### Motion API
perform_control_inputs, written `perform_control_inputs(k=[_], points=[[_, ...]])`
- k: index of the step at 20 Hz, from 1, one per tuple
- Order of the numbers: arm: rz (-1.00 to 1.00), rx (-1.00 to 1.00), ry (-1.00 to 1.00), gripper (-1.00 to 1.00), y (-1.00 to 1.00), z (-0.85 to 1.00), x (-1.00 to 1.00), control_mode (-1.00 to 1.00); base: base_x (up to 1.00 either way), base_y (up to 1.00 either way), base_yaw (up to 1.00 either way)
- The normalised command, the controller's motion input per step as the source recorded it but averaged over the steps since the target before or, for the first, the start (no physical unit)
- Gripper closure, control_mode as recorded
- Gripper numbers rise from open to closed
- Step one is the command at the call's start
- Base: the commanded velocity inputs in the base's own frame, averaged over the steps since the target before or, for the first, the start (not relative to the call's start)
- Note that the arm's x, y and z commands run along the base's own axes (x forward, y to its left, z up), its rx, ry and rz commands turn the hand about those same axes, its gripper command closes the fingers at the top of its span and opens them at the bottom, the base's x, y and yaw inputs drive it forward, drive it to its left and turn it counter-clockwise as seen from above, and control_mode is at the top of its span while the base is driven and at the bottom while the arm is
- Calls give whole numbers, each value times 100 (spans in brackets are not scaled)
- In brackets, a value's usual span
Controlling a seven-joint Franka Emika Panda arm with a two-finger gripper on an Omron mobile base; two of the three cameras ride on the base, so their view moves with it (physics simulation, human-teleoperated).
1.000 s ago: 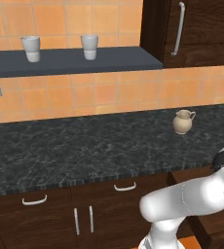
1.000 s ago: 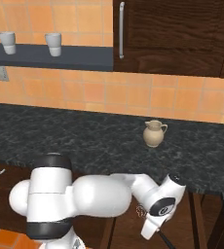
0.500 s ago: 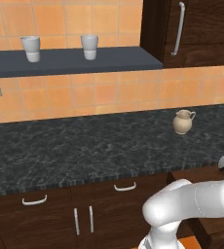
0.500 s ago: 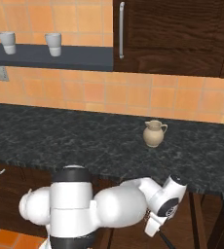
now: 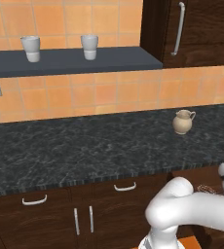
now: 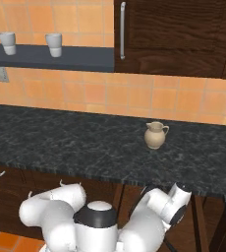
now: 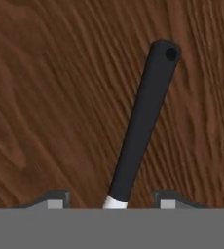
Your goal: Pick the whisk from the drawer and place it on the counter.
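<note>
A beige jug [image 5: 183, 121] stands on the counter [image 5: 84, 146]; the whisk [image 7: 142, 124] lies in the drawer [image 7: 50, 97].

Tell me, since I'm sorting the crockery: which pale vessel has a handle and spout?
The beige jug standing on the black counter. The two cups on the grey wall shelf are plain, with no handle or spout.

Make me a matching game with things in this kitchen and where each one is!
Things:
1. small whisk with thin dark handle
2. beige ceramic jug
3. two pale cups
4. long silver bar handle

Places:
A. on the dark grey wall shelf
B. on the dark upper cabinet door
C. on the black marble counter
D. lying on plain brown wood

Pairs: 1-D, 2-C, 3-A, 4-B
</note>
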Motion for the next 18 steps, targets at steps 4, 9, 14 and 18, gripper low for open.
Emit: perform_control_inputs(k=[4,9,14,18], points=[[0,0,-6,100,-7,-49,1,-100,0,0,0],[0,-1,-1,100,0,-20,0,-100,0,0,0],[-15,10,-3,100,-6,86,-68,-100,0,0,0],[-16,16,0,100,-14,100,-100,-100,0,0,0]])
